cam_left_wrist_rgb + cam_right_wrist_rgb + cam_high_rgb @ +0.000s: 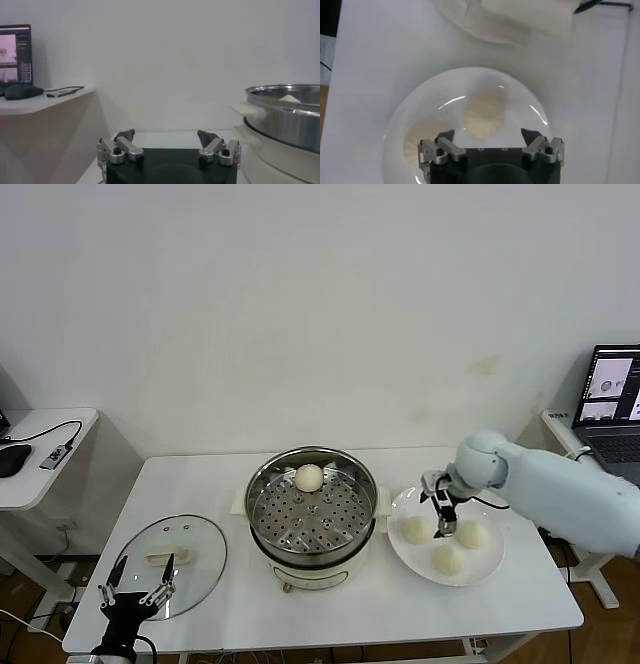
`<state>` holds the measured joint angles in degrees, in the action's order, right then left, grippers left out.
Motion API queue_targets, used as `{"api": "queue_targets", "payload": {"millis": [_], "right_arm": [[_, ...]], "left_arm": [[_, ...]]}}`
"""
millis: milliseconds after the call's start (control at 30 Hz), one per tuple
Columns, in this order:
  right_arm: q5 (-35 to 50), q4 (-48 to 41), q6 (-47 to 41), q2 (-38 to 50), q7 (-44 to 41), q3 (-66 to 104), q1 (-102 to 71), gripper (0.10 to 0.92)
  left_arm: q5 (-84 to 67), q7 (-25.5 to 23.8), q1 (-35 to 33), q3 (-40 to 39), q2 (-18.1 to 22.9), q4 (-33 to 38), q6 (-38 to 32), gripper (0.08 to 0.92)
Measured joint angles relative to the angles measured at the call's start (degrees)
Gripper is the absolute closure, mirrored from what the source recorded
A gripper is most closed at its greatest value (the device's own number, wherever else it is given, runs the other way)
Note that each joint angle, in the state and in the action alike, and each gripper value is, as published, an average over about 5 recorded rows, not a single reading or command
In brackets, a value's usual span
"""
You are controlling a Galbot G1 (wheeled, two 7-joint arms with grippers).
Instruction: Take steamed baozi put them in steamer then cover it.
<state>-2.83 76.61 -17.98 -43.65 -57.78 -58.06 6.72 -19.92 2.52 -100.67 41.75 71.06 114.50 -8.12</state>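
**Right pincer spread above the plate of buns**

We see our right pincer [444, 519] hanging over the white plate [485, 568] at the right end of the tabletop [210, 484], its fingers spread wide and grasping nothing. Three steamed baozi [447, 559] lie on that plate; the pincer is poised between the two farther ones, and in the right wrist view one bun [484, 114] sits directly below the gap between the fingers, with a second at the plate's edge beside it.

A fourth bun [309, 477] already rests on the perforated tray inside the steamer [312, 519], near the back rim — the steamer stands at the middle of the tabletop, just beside the plate.

The cover [170, 565] lies flat on the tabletop to the steamer's left, handle up. Our left pincer [137, 592] waits at the near-left corner, over the cover's front edge — released, fingers apart, nothing between them.

A small side table [40, 469] with cables stands off to the left, and a laptop [608, 399] at the far right.
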Motion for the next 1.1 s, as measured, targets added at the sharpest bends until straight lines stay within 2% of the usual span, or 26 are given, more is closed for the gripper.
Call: {"api": "queue_targets", "payload": {"millis": [700, 1000, 1100], "right_arm": [[-3.93, -7.98, 1.33, -5.45, 1.09, 5.60, -6.42, 0.207], [-4.13, -10.09, 1.15, -6.95, 0.44, 6.77, -7.09, 0.276], [-4.02, -10.40, 1.15, -7.07, 0.24, 6.94, -7.07, 0.327]], "left_arm": [[1.51, 0.14, 0.05, 0.47, 0.47, -0.94, -0.94, 0.177], [1.94, 0.20, 0.18, 0.45, 0.43, -1.17, -1.05, 0.177], [1.99, 0.20, 0.22, 0.45, 0.34, -1.27, -1.10, 0.177]]}}
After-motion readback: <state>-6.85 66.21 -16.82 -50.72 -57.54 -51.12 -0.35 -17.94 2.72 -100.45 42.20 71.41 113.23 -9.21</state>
